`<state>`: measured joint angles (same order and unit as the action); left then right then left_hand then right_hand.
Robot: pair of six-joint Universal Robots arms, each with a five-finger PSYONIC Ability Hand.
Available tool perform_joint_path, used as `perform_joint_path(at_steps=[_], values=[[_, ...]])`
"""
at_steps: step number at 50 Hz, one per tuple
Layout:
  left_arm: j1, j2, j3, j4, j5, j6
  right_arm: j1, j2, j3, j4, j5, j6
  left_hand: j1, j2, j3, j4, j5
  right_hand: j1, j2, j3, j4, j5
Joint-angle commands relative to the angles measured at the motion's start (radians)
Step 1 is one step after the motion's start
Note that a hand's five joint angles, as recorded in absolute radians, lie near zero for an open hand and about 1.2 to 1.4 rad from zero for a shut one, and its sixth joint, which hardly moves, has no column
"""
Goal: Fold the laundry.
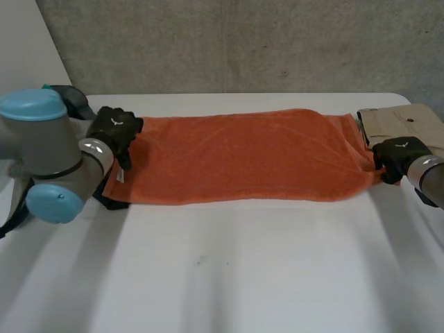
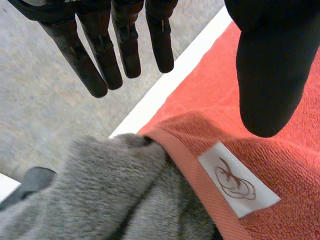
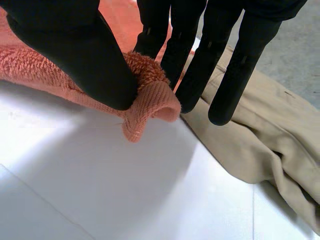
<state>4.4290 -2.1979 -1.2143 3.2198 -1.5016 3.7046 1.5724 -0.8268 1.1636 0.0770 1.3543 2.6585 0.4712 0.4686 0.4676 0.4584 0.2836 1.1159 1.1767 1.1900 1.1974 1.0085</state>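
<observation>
An orange towel (image 1: 243,156) lies spread flat across the back half of the white table. My left hand (image 1: 114,128) hovers over its left end. In the left wrist view the fingers (image 2: 100,55) are straight and the thumb (image 2: 270,65) stands apart, with nothing between them. Below them are the towel's hem (image 2: 200,170) and a white label (image 2: 237,179). My right hand (image 1: 397,156) is at the towel's near right corner. There the thumb (image 3: 85,55) and fingers pinch the rolled corner (image 3: 150,102) just above the table.
A folded beige garment (image 1: 402,121) lies at the back right, right beside my right hand (image 3: 260,135). A grey fleecy cloth (image 2: 100,195) lies under the towel's left end, dark at the table's left edge (image 1: 107,198). A concrete floor shows behind the table.
</observation>
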Motion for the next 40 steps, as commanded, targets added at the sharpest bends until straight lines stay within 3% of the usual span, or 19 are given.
perform_joint_path(at_steps=[1,8,12,27,31,32,33,40], values=[[0.046,0.141,-0.186,0.035,0.095,0.06,-0.011,-0.034,0.042,-0.037,-0.004,0.035,0.162,0.164,0.165,0.175,0.175,0.28,0.22,0.206,0.199,0.213],[0.101,0.146,-0.309,0.034,0.224,0.219,-0.006,-0.025,0.048,-0.045,-0.009,0.026,0.209,0.212,0.213,0.222,0.222,0.28,0.22,0.206,0.199,0.213],[0.13,0.093,-0.301,0.032,0.254,0.287,0.003,-0.02,0.051,-0.043,-0.009,0.02,0.18,0.182,0.183,0.193,0.193,0.28,0.22,0.206,0.199,0.213],[0.099,-0.06,-0.149,-0.011,0.216,0.308,0.008,-0.025,0.071,-0.046,-0.009,0.009,0.15,0.153,0.154,0.163,0.163,0.28,0.22,0.206,0.199,0.213],[0.09,-0.075,-0.119,-0.011,0.213,0.308,0.005,-0.026,0.074,-0.048,-0.007,0.008,0.463,0.466,0.467,0.476,0.476,0.28,0.22,0.206,0.199,0.213],[0.089,-0.072,-0.11,-0.011,0.213,0.305,0.005,-0.028,0.073,-0.046,-0.006,0.008,0.813,0.816,0.817,0.826,0.826,0.28,0.22,0.206,0.199,0.213],[0.087,-0.068,-0.107,-0.011,0.212,0.304,0.005,-0.029,0.073,-0.045,-0.004,0.008,0.924,0.927,0.928,0.937,0.937,0.28,0.22,0.206,0.199,0.213],[0.067,0.023,-0.134,-0.011,0.19,0.217,0.003,-0.058,0.077,-0.025,-0.006,0.009,0.925,0.928,0.929,0.938,0.938,0.28,0.22,0.206,0.199,0.213]])
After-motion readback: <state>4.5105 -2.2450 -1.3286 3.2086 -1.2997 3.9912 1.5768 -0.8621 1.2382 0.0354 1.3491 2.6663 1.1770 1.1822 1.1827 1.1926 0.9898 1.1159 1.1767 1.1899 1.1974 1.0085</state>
